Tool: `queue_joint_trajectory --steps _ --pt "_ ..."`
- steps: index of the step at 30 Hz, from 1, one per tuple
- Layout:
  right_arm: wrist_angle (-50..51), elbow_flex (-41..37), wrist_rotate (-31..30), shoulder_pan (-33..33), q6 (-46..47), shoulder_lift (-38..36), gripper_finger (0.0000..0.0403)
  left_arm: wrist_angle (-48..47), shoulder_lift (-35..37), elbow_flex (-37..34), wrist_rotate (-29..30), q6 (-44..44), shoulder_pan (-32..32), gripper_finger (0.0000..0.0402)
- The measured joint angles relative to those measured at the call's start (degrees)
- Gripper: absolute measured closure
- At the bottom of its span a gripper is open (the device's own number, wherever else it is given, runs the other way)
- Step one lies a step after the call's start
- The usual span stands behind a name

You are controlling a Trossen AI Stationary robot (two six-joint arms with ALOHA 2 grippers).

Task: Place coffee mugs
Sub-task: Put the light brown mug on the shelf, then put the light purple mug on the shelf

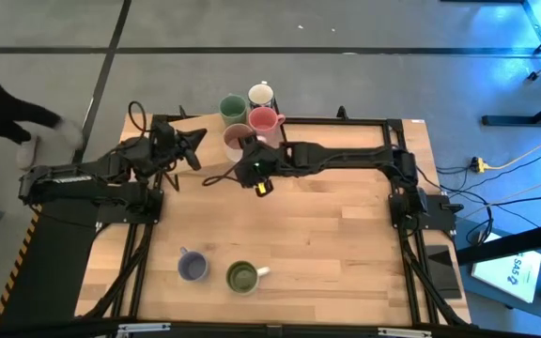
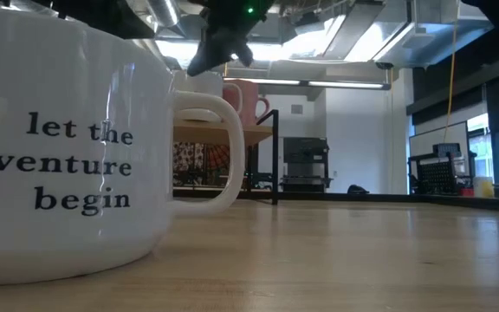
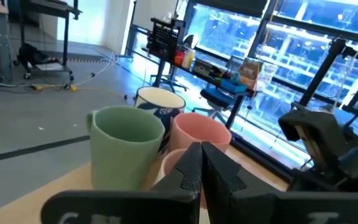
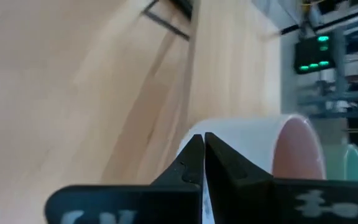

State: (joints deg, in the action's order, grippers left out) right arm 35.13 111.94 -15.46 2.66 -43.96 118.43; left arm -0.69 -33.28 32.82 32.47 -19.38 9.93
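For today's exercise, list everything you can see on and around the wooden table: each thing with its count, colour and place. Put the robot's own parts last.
Table: one, light wood, dark frame along its edges.
Mugs at the far edge: four in a tight cluster; teal-green mug, white mug with blue pattern, pink mug, pale mug.
Mugs near the front edge: two side by side; lavender-blue mug, green mug with white handle.
Cables: yellow and dark, on the floor right of the table.
Person: one, dark trousers, at the left edge of the high view.
Left hand: dark, shut, near the far left corner, pointing at the cluster.
Right hand: dark, at the pale mug.
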Motion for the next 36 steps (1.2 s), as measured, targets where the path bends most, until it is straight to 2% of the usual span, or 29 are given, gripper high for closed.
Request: queue_joint_trajectory --steps 7,20,26,29,33,36 --pt "-2.9 0.0 -4.9 0.2 -1.9 0.2 0.0403 -0.1 0.0 0.0 0.0 0.0 0.0 0.0401" --pt "-4.0 0.0 -4.1 3.5 -2.5 0.2 0.0403 -0.1 0.0 0.0 0.0 0.4 0.0 0.0401" --pt "-1.2 1.4 -3.4 2.1 -2.2 0.1 0.0403 -0.2 0.0 0.0 -1.7 0.5 0.0 0.0401" --pt "2.1 2.8 -1.8 0.1 -2.2 0.0 0.0403 -0.3 0.0 0.0 -9.4 0.5 0.0 0.0401" --pt "7.9 5.8 5.4 -1.8 -1.4 0.0 0.04 -0.1 0.8 -0.1 -27.9 -1.9 0.0 0.0401" --pt "12.3 7.2 11.9 -2.9 0.4 0.0 0.0382 0.0 0.7 -0.1 -40.9 -8.4 -1.3 0.0401"
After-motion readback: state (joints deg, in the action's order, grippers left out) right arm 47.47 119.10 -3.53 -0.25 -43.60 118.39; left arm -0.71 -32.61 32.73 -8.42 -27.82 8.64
